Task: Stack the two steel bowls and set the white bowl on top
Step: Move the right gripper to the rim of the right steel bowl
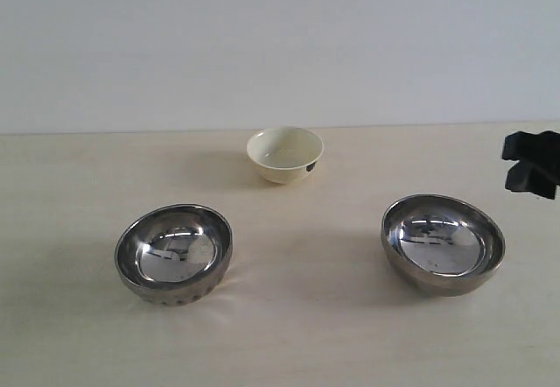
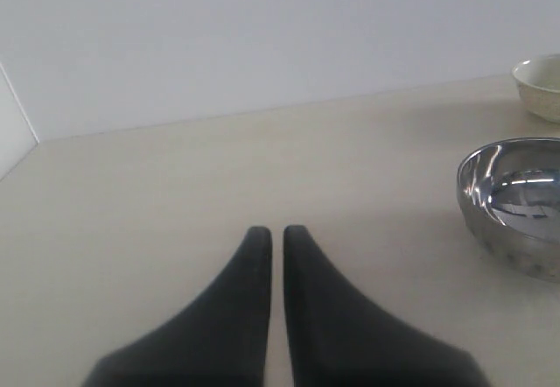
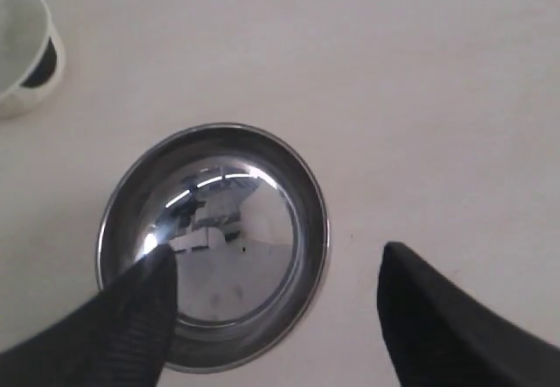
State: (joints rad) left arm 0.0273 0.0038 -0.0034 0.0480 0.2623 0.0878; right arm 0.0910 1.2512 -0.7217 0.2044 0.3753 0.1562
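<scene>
Plainly nothing is stacked yet: on the pale table (image 1: 289, 352) all three bowls sit apart, each on its own patch of wood. The smooth steel bowl (image 1: 443, 243) stands at the right of the exterior frame. The ribbed steel bowl (image 1: 173, 253) is at the lower left, well apart from it. The white bowl (image 1: 285, 153), the smallest, sits farther back at upper centre, between the two, with a dark mark on its right side. By my reading the whole job remains: one steel bowl into the other, then the white bowl on top.

The right gripper (image 1: 532, 164) pokes in at the right edge of the exterior frame, near the smooth steel bowl and not touching it. Its wrist view looks down into that bowl, and its fingers (image 3: 131, 326) are spread wide and empty. One finger overlaps the bowl's rim in the picture and the other is over bare table; how high they hang above the rim I cannot tell.

The left gripper (image 2: 273, 229) has its fingers drawn nearly together, with only a slit between them, and holds nothing. The ribbed steel bowl lies off to one side of them, near but apart, with the white bowl beyond it.
</scene>
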